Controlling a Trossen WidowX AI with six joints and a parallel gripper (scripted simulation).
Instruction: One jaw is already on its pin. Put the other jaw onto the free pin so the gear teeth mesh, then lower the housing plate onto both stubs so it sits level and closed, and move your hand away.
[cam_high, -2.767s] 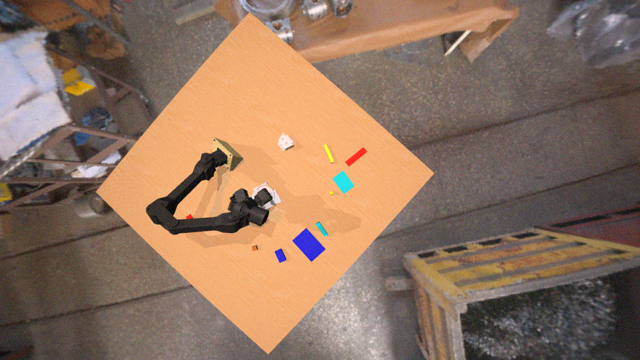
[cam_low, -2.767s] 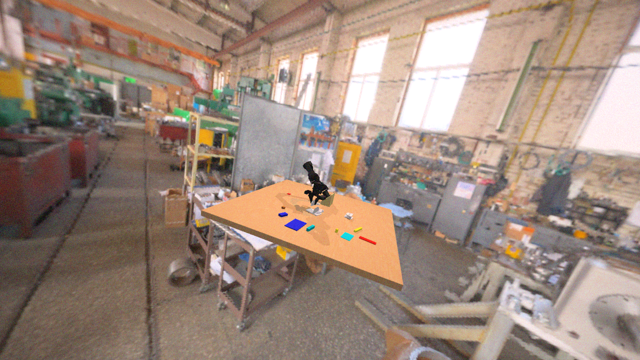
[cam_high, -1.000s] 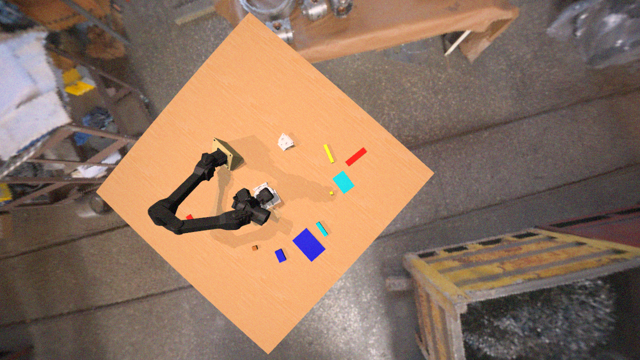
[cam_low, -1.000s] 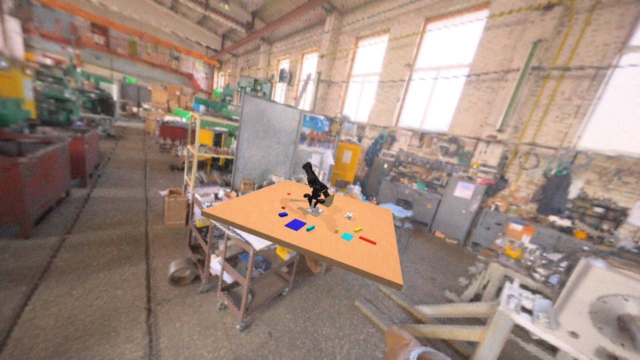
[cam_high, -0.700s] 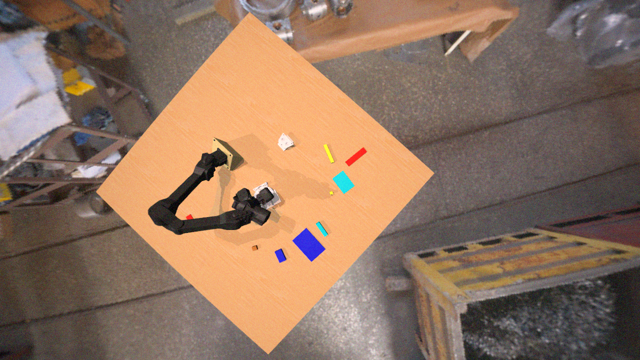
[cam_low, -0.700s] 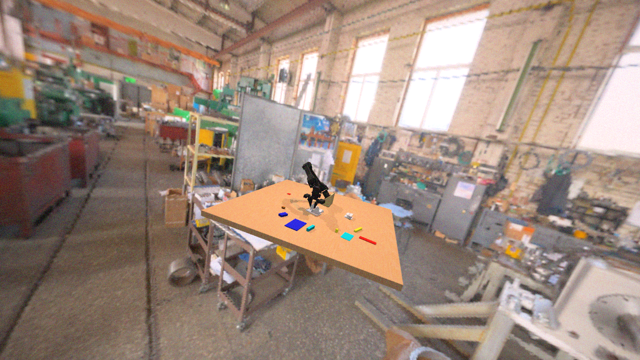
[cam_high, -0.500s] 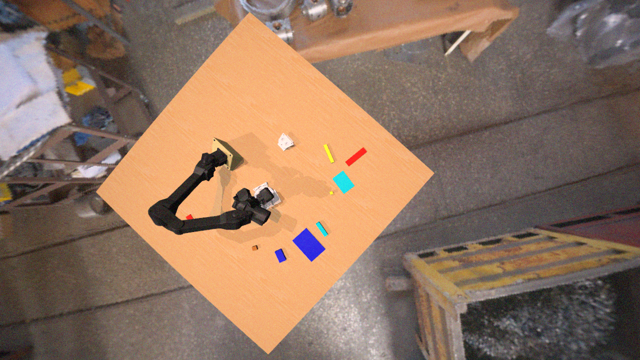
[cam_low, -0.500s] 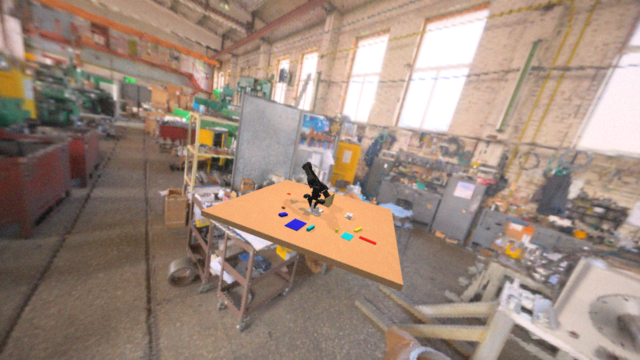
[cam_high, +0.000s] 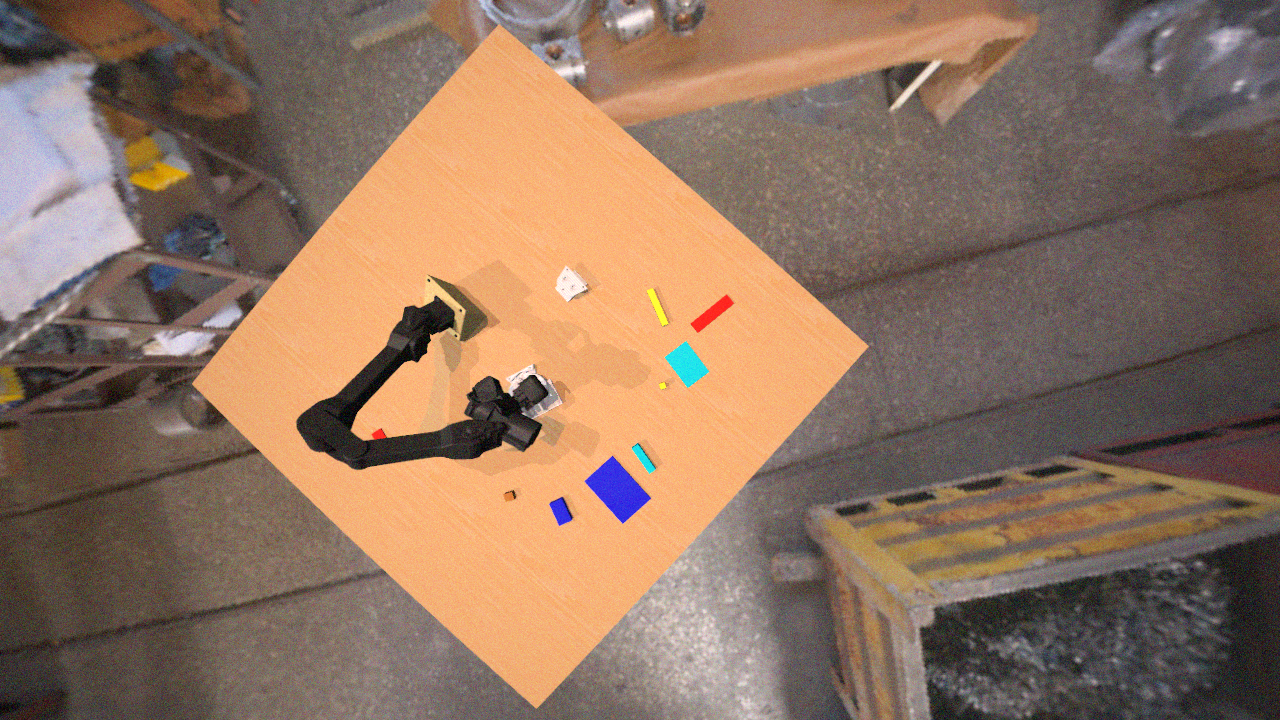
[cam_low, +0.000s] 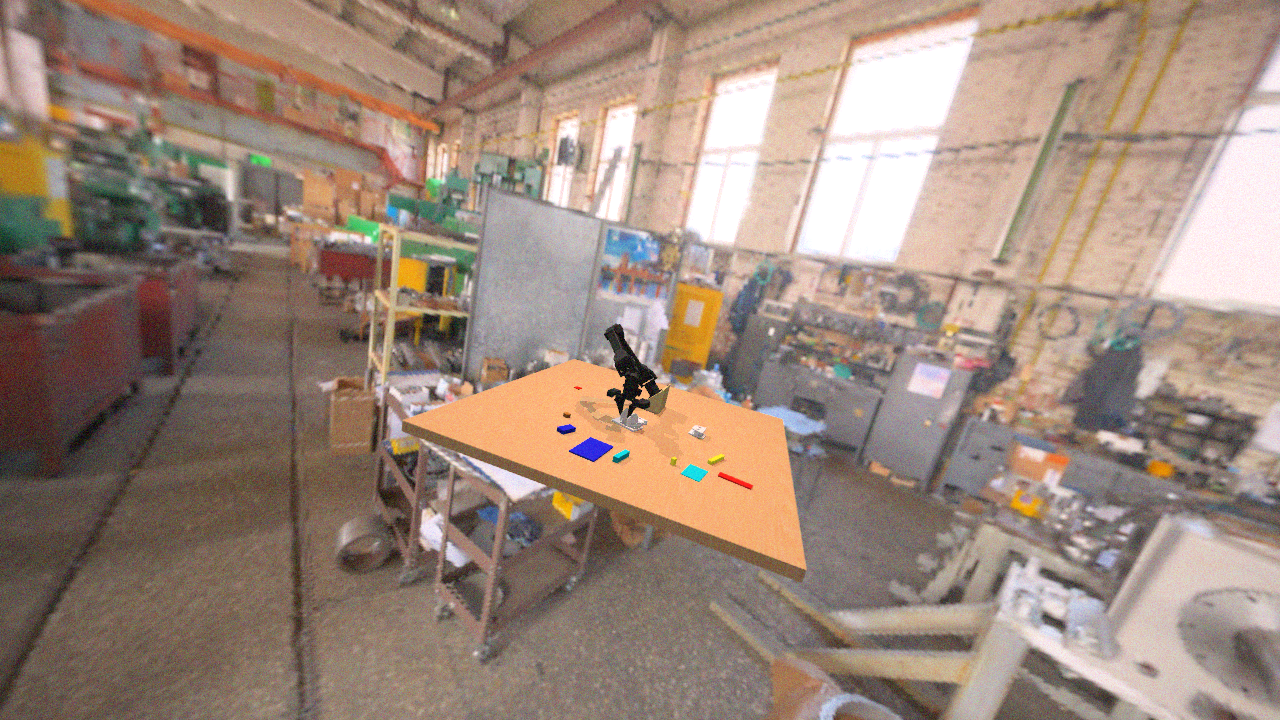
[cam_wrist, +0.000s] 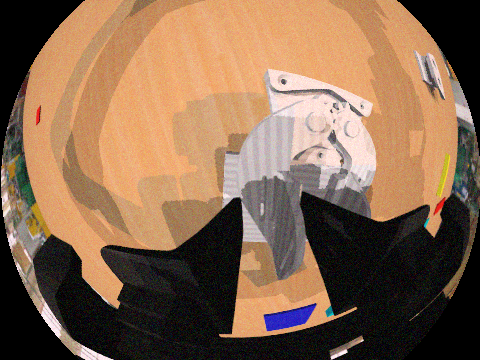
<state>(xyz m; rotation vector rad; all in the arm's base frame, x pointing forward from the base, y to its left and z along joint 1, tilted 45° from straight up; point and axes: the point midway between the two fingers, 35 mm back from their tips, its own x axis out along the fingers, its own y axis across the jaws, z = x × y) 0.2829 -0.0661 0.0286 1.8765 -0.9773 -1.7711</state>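
Note:
The grey-white base lies on the table; its ribbed corner (cam_wrist: 231, 180) shows in the wrist view, and it (cam_high: 546, 405) is partly under my hand in the top view. My gripper (cam_wrist: 269, 201) is shut on the loose jaw (cam_wrist: 285, 235), whose broad rounded end reaches over the base. The other jaw (cam_wrist: 365, 150) lies at the right. Two round stubs (cam_wrist: 316, 121) (cam_wrist: 352, 129) show close together, with small teeth between them. I cannot tell whether the held jaw is fully down or the teeth mesh. The white housing plate (cam_high: 571, 283) (cam_low: 697, 431) (cam_wrist: 431, 75) lies apart.
A blue sheet (cam_high: 617, 489) (cam_low: 590, 449), a blue block (cam_high: 561, 511), a cyan bar (cam_high: 643, 457) and a small brown cube (cam_high: 509, 495) lie on one side. A cyan sheet (cam_high: 687, 364), a yellow bar (cam_high: 657, 307) and a red bar (cam_high: 712, 313) lie farther out.

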